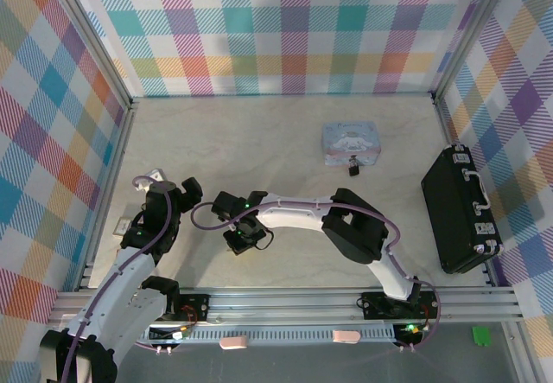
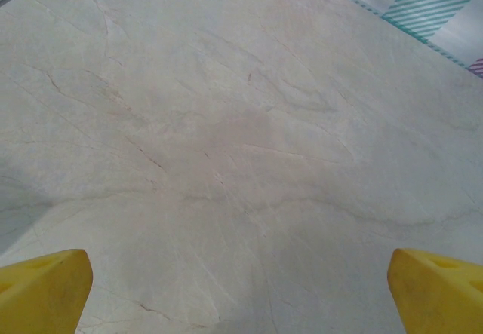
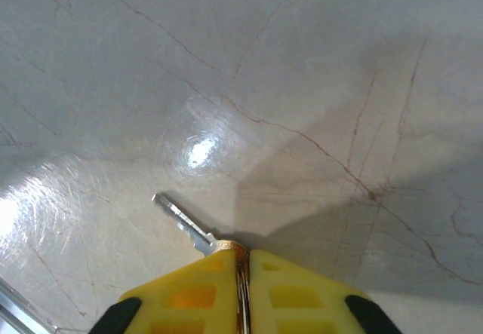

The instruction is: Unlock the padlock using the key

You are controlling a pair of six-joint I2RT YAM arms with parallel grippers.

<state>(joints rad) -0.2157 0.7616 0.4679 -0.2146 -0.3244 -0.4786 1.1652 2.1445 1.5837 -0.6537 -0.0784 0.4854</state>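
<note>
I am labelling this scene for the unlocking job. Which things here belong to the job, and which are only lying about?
For the job:
- padlock
- key, pinched in the shut right gripper

Only lying about:
- pastel tin, just behind the padlock
- black case, at the right wall

The top view looks steeply down from above and behind the arm bases (image 1: 389, 303) at 6 o'clock, covering the whole bench (image 1: 259, 132). Each wrist view sits close over that same marble, left gripper (image 2: 241, 296) and right gripper (image 3: 243, 292) showing at 6 o'clock.
</note>
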